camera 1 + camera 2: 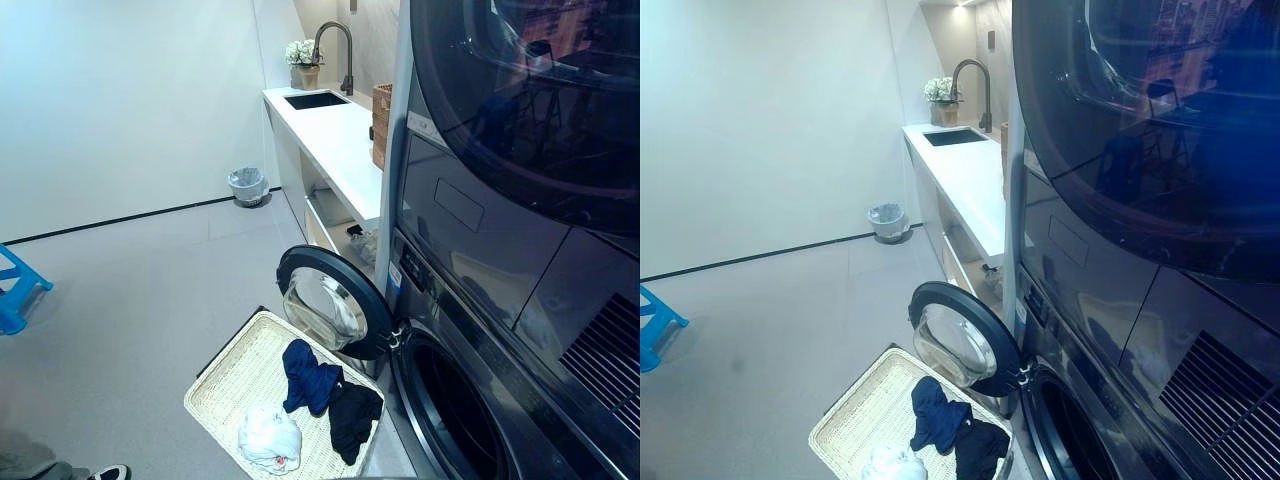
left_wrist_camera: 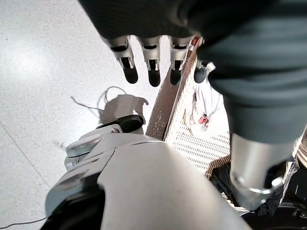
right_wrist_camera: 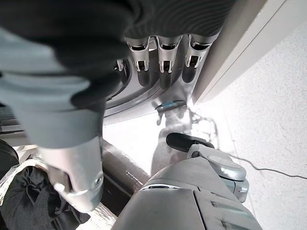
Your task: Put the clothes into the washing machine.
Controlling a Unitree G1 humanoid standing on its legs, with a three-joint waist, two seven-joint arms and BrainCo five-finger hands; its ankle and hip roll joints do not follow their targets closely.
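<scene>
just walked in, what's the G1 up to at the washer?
Laundry loading, not yet begun. The washer door is open, and the basket on the floor in front holds a blue garment, a black one and a white one. The left hand hangs open over the floor beside the basket; the right hand hangs open near the washer's base. Neither holds anything.

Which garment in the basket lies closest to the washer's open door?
The blue garment, right below the open door. The black garment lies beside it, nearer the camera; the white one is farthest.
</scene>
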